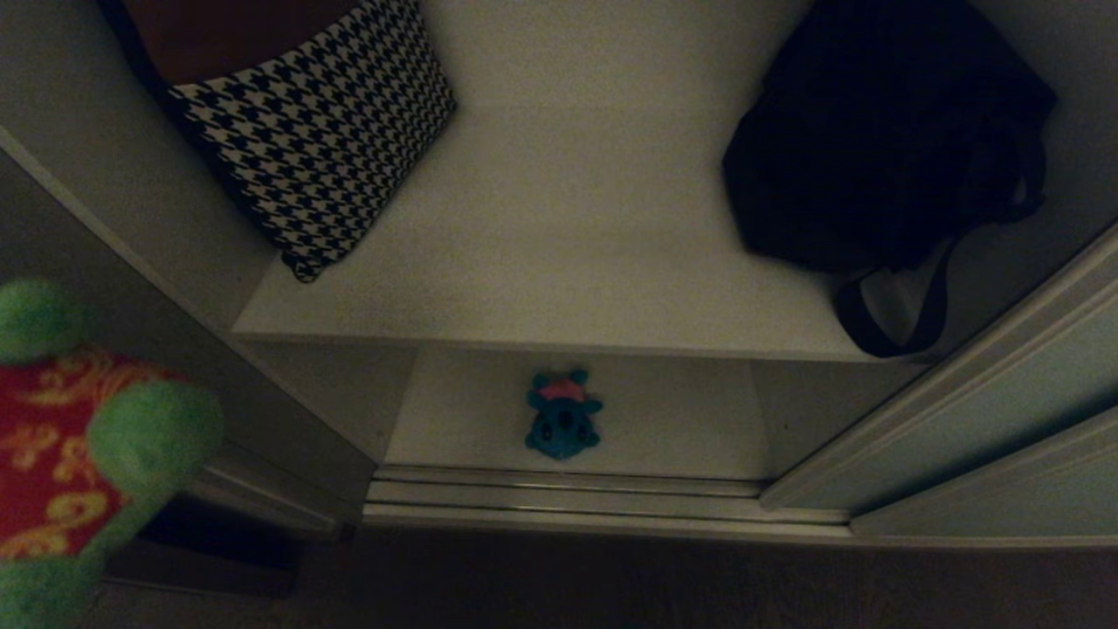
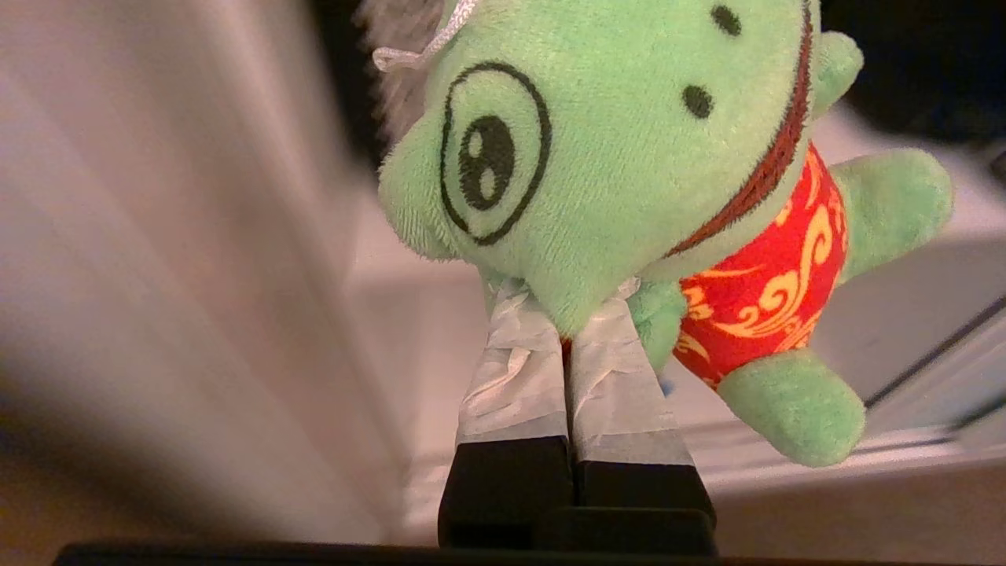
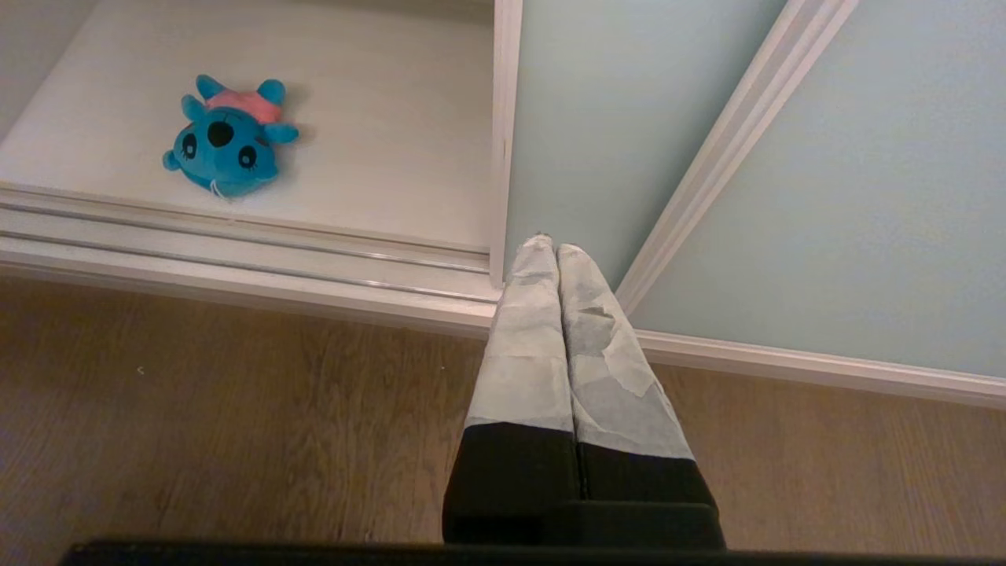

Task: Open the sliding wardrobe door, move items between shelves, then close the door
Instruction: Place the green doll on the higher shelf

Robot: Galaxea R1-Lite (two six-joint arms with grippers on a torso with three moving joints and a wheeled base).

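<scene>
1. On the lower shelf (image 1: 681, 419) of the wardrobe, close to its front edge, lies the blue plush toy (image 1: 563, 418) with a pink top and dark eyes, alone on the white board and just behind the metal floor tracks (image 1: 568, 500).
2. At the left edge of the head view, outside the wardrobe, the green plush toy (image 2: 629, 157) with its red, gold-patterned patch hangs in the air, clear of both shelves.
3. The left gripper (image 2: 567, 322) is clamped on that green toy: in the left wrist view its two taped fingers (image 2: 511, 377) stand pressed together with the plush pinched between their tips, under the toy's head.
4. The upper shelf (image 1: 559, 262) is a wide white board above the blue toy; a black-and-white houndstooth cushion (image 1: 323, 122) leans at its left side and a black strapped bag (image 1: 882, 131) sits at its right, the two well apart with bare board between them.
5. The sliding wardrobe door (image 1: 987, 419), pale grey-green with a light metal frame, stands pushed to the right, leaving the shelves exposed.
6. The right gripper (image 3: 556, 253) hangs low over the brown wooden floor (image 3: 236, 424) in front of the door's edge, its taped fingers (image 3: 526, 354) closed against each other and holding nothing.
</scene>
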